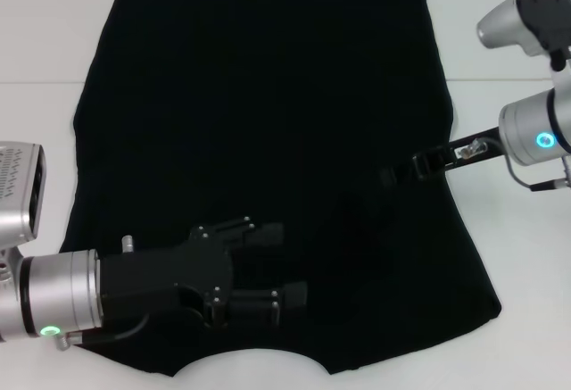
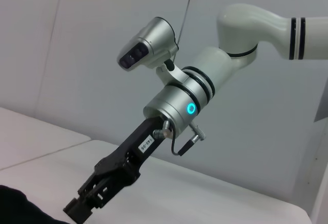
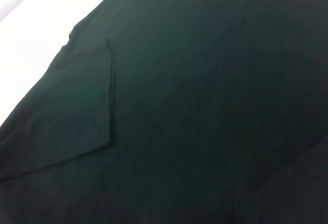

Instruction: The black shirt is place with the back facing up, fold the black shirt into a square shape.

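Observation:
The black shirt (image 1: 268,113) lies spread flat on the white table (image 1: 53,33), plain back up, collar edge toward me. My left gripper (image 1: 281,262) hovers low over its near left part, open, with nothing between the fingers. From the right, my right gripper (image 1: 390,176) reaches in over the shirt's right side; the left wrist view shows this right gripper (image 2: 77,208) with its fingers together at the cloth's edge. I cannot tell whether cloth is pinched in it. The right wrist view is filled by the shirt (image 3: 205,106), with a sleeve (image 3: 77,106) folded flat onto the body.
Bare white table (image 1: 526,256) borders the shirt on both sides. The cloth lies flat between the two grippers. Behind the table stands a plain grey wall (image 2: 77,55).

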{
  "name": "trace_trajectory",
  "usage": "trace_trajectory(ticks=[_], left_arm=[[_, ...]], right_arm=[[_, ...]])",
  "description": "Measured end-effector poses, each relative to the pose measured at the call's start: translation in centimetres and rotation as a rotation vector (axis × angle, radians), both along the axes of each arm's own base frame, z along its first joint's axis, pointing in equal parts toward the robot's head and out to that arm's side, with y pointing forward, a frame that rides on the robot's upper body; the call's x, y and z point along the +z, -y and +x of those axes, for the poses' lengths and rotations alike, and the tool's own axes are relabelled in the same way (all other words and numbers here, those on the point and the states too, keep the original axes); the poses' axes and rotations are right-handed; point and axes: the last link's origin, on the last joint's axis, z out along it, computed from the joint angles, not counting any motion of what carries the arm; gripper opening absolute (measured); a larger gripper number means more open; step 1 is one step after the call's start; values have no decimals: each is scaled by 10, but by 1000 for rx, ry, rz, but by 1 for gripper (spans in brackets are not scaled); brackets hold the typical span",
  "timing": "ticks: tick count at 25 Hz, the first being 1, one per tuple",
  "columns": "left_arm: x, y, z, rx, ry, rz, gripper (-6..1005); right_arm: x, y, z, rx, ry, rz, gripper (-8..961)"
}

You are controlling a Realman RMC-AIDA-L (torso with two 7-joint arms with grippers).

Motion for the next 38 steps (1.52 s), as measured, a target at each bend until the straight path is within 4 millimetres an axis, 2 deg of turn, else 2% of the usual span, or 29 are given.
trace_trajectory(ticks=[5,10,15,17,20,24,29,34,38], left_arm=[[2,-1,-1,-2,-5,5,889],[7,-3,-3,37,10,6,889],[25,2,-12,111,33,-37,889],[34,6,-20,144,13,-44,889],[45,12,-34,196,-35,-25,888],[61,22,-58,265,-118,31,888],[82,32,-86,355,-226,82,888],[88,39,-109,436,-336,109,888],[90,39,-120,482,-386,131,887]], right_arm=[[10,-2,6,-31,-13,31,284],[15,2,15,-41,-68,52,443],[12,17,14,68,-220,59,620],[4,29,12,167,-299,71,700],[-4,35,11,231,-324,75,811],[-25,45,0,332,-338,61,930],[-43,41,-21,358,-372,32,930],[-47,39,-32,396,-379,20,931],[-52,41,-39,424,-375,-23,931]])
